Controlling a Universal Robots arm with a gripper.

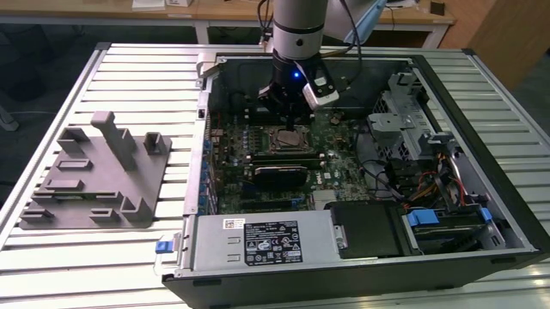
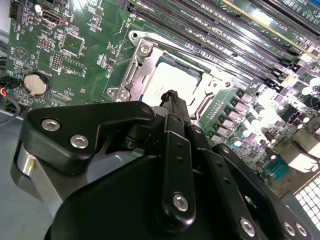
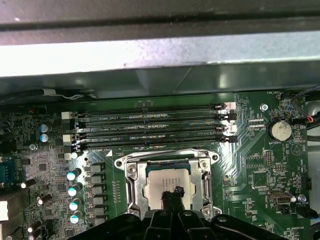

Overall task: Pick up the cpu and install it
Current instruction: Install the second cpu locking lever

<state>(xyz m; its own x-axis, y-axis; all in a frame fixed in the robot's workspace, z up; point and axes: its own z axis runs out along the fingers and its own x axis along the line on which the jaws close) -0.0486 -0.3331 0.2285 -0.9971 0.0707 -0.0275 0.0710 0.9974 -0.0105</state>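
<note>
Already the cpu [image 3: 167, 186] lies flat in the metal socket frame [image 3: 131, 186] on the green motherboard [image 3: 255, 165], a small square chip with a bright silver top and a thin pale edge (its shine catches the light in both wrist views). Above it hangs the gripper [image 3: 172, 196], its black fingertips drawn together over the chip's near edge; they pinch nothing. In the exterior view the arm reaches down into an open computer case [image 1: 464, 187] that lies on a slatted metal table [image 1: 129, 71]. A grey fixture plate [image 1: 94, 180] rests at the exterior view's left. Inside the case sit a power supply [image 1: 262, 241] and drive bays with cables.
</note>
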